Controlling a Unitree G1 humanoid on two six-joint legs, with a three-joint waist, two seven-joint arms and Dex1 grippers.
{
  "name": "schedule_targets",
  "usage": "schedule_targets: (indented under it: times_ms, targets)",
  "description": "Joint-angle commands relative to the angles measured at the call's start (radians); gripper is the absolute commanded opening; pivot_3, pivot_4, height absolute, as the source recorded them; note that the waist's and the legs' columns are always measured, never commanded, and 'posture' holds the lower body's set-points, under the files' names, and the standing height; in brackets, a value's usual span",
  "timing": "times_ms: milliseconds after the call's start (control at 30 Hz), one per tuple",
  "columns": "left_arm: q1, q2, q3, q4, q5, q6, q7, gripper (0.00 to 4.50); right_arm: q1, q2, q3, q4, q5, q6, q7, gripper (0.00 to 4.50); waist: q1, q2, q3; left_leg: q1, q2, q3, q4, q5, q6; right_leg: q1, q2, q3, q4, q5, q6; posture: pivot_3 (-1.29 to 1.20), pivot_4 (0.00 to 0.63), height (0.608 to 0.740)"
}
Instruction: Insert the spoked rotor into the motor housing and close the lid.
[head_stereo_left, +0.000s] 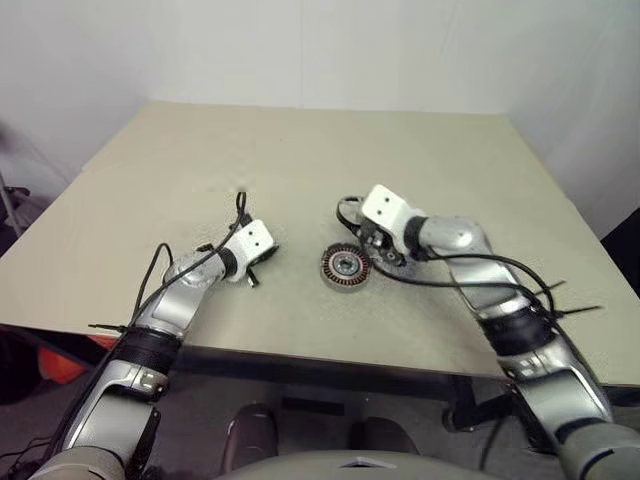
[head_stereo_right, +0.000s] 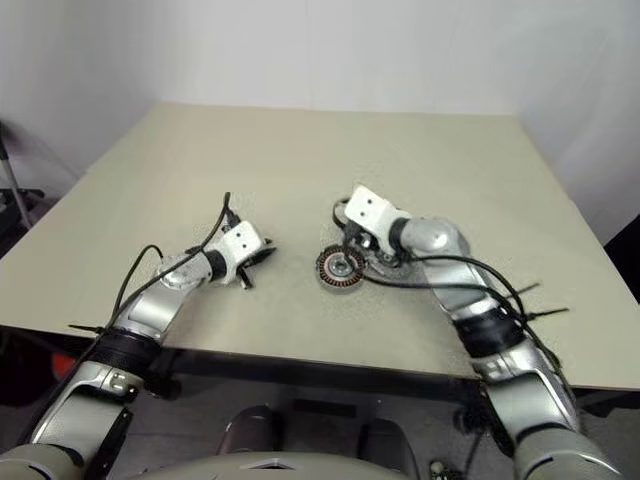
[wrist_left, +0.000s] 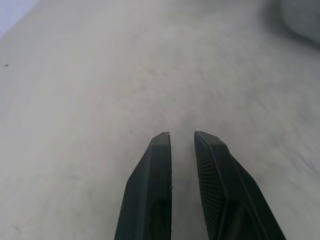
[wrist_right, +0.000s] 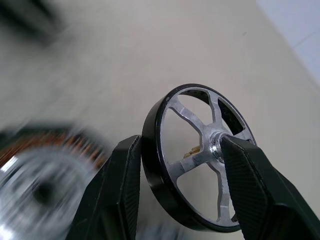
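- Your right gripper (wrist_right: 175, 185) is clamping the spoked rotor (wrist_right: 197, 155) edge-on: one of the jaws is pressing the dark outer face, the other is sitting on the hub, so they're standing about half open with the wheel filling the gap.
- Your left gripper (wrist_left: 182, 145) is carrying nothing; its jaws are nearly closed, with just a narrow slit between them, and they're pointing at bare desk (head_stereo_left: 200, 180).
- Going outward from the right gripper, the motor housing (head_stereo_left: 345, 267) is lying flat on the desk just beside and below the held rotor, on its left-hand side, copper windings facing up around the central hole.
- That cup is looking empty to me, nothing is sitting in the middle of it yet.
- Progress-wise I'd say you're roughly a third in: the rotor is picked up and hanging near the housing, but it isn't seated.
- Still left: turning the rotor flat, dropping it into the cup, then fetching the lid and closing up.
- I can't make out the lid for sure; something grey is peeking into the left wrist view's corner, too blurry to call.
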Motion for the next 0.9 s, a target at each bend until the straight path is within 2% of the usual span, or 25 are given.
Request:
schedule_targets:
  times_ms: [33,167,400,900]
  targets:
    - [-0.039,-0.001,0.029,0.0,-0.025,0.002,0.009,0.83,0.014,-0.029,-0.009,-0.171,0.027,0.085,0.038,2.01,-0.006,0.0,0.0,0.001,0.0,0.0,0.0,0.0,0.0,0.0,0.0,0.001,0.0,0.0,0.0,0.0,0.0,0.74]
    - [-0.053,-0.005,0.023,0.043,-0.019,-0.011,0.021,0.83,0.049,-0.023,0.026,-0.283,0.033,0.183,0.037,2.01,-0.005,0.0,0.0,0.003,0.0,0.0,0.0,0.0,0.0,0.001,0.0,0.001,0.001,0.0,0.0,0.0,0.0,0.74]
    - [-0.047,0.001,0.013,0.056,-0.015,-0.026,0.017,0.83,0.062,0.017,0.072,-0.348,0.051,0.308,0.001,2.01,-0.001,0.0,0.0,0.003,0.0,0.0,0.0,0.0,-0.001,0.002,0.0,0.001,0.001,0.0,0.0,0.0,0.0,0.74]
    - [-0.019,0.024,0.012,0.026,-0.011,-0.02,0.02,0.83,0.079,0.031,0.114,-0.301,0.073,0.294,-0.054,2.01,-0.001,0.0,0.0,0.003,0.0,0.0,0.0,0.001,-0.001,0.002,0.0,0.001,0.001,0.0,0.0,0.0,0.0,0.74]
